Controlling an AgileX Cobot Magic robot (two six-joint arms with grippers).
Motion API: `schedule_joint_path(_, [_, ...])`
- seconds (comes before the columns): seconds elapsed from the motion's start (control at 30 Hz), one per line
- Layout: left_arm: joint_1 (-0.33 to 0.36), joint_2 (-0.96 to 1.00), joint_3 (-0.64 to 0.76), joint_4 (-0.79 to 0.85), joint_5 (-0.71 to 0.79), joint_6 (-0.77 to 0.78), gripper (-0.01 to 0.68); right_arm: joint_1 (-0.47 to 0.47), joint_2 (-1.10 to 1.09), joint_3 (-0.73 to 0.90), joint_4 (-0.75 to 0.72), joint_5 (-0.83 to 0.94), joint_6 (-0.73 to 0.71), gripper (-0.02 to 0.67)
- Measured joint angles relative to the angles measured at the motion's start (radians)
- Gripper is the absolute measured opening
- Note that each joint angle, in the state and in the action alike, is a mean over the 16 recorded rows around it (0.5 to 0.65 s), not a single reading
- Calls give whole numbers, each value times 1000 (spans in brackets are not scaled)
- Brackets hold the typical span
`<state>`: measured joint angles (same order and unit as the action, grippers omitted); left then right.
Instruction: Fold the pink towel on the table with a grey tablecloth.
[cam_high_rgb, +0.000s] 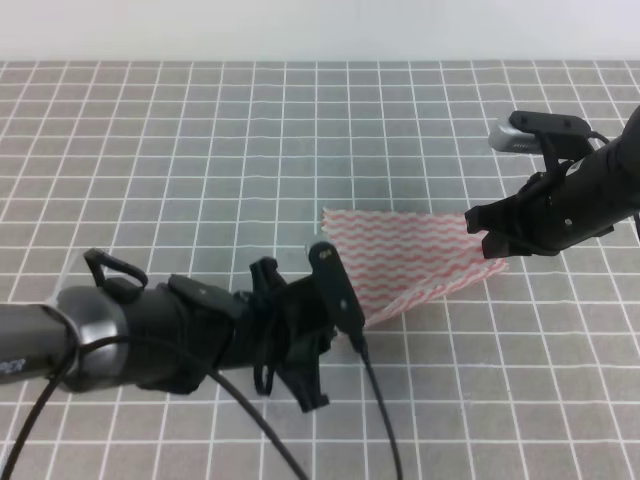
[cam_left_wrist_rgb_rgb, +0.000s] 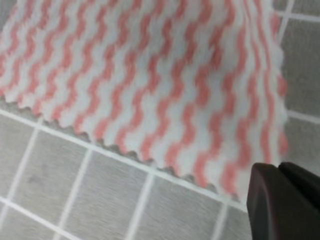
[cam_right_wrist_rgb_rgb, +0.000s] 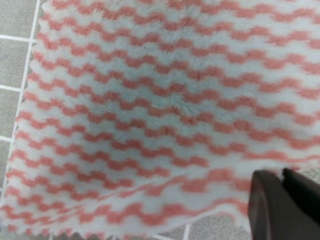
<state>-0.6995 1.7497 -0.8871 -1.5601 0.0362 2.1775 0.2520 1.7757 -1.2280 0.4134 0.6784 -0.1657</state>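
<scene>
Near the middle of the table with a grey tablecloth (cam_high_rgb: 200, 130), the pink towel (cam_high_rgb: 415, 255) lay partly lifted. The left gripper (cam_high_rgb: 345, 315) pinched its near corner, and the right gripper (cam_high_rgb: 488, 232) clamped the right corner. Black cables (cam_high_rgb: 380, 400) trailed from the left arm, hiding some grid.

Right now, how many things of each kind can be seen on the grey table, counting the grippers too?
Pink towel: 1
Grippers: 2, the left gripper and the right gripper, each at a towel corner
Table with grey tablecloth: 1
Total: 4
</scene>
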Motion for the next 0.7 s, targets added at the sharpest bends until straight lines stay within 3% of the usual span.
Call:
schedule_joint_path(0.5, [-1,-26,-62,-100,41,-82,386,-1,-1,0,0,1,0,-15])
schedule_joint_path(0.7, [-1,-29,-17,-55,75,-117,407,-1,-1,0,0,1,0,-15])
